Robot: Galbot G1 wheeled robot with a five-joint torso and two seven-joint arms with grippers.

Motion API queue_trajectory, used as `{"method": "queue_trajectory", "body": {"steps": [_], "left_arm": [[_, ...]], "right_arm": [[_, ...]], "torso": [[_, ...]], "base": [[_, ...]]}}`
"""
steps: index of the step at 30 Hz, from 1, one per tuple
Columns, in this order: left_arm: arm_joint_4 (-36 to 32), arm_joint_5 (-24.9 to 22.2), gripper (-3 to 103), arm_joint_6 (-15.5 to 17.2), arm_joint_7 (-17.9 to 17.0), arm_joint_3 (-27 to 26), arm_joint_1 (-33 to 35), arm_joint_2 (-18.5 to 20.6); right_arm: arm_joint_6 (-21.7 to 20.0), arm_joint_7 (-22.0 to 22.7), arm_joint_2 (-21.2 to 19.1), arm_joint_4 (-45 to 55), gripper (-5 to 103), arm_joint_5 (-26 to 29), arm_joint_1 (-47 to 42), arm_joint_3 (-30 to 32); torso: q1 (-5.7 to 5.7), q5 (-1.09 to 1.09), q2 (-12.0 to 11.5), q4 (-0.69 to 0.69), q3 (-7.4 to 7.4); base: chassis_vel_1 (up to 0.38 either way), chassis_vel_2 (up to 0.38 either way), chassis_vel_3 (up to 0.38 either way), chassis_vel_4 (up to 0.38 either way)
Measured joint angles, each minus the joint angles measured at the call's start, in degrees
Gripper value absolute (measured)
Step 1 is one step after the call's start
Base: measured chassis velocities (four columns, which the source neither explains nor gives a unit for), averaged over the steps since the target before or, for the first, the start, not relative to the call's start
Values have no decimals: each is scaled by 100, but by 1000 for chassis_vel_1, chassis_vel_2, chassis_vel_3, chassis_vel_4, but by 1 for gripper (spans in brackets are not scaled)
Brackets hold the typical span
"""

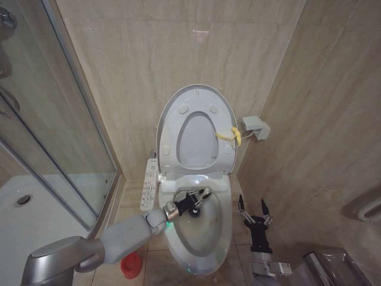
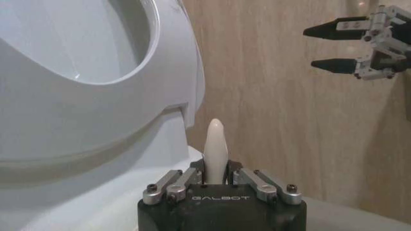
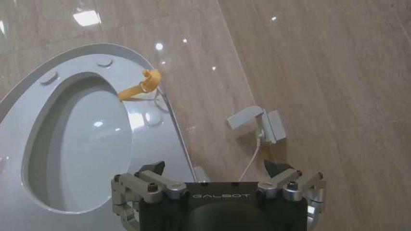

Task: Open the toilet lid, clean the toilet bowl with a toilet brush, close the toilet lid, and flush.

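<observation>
Toilet lid [image 1: 196, 95] already up; left gripper [image 1: 199, 198] clenched on toilet brush [image 2: 216, 150] over toilet bowl [image 1: 199, 238], scrubbing underway. Right gripper [image 1: 253, 210] released, beside bowl. Closing, flushing left.

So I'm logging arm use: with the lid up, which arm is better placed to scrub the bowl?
Left. The left gripper is over the white ceramic toilet bowl, shut on the light-handled toilet brush. The right gripper hangs open beside it.
</observation>
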Motion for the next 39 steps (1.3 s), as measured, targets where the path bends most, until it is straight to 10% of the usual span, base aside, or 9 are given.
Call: {"method": "queue_trajectory", "body": {"steps": [14,39], "left_arm": [[105,-473,22,-34,-145,-403,-152,-1093],[628,-261,22,-146,-310,-56,138,-1460]], "right_arm": [[33,-41,-30,-27,100,62,-21,17],[47,-66,-54,-38,100,108,-17,16]], "torso": [[0,1,0,-2,0],[0,1,0,5,1]], "base": [[0,0,0,0],[0,0,0,0]]}}
